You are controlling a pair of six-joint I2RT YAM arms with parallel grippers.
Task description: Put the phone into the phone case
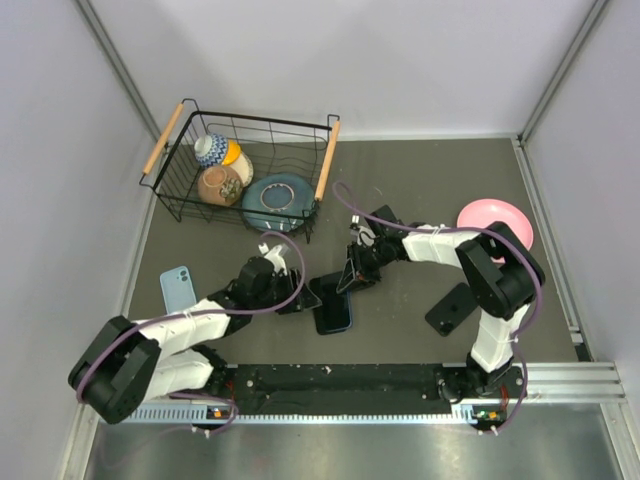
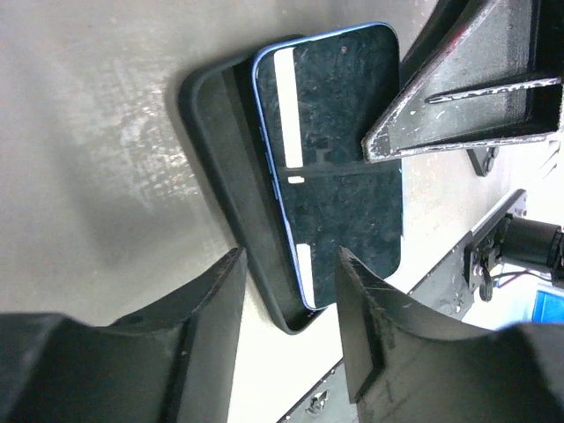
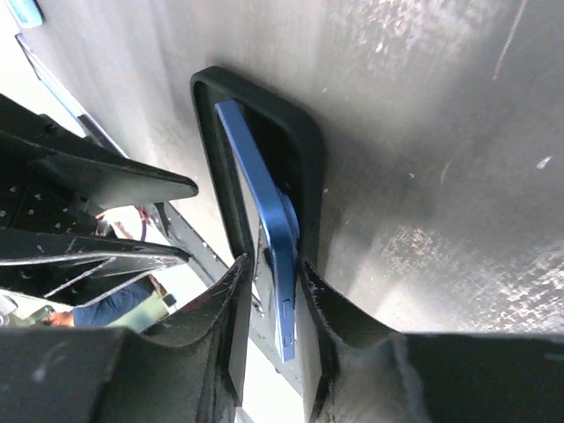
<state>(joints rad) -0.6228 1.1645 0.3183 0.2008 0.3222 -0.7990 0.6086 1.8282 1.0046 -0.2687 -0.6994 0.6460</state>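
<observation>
The black phone case lies flat on the table between my two grippers. The blue-edged phone sits in it at a tilt. In the right wrist view the phone has one long edge down in the case and the other raised. My right gripper straddles that raised edge: one finger touches it and the other stands slightly off, so it is open. Seen from the left wrist, the dark phone screen faces up over the case. My left gripper is open and empty at the case's near corner.
A wire basket holding bowls and a plate stands at the back left. A pink plate lies at the right. A light blue phone lies at the left and a black phone-sized slab at the right. The arms' mounting rail runs along the near edge.
</observation>
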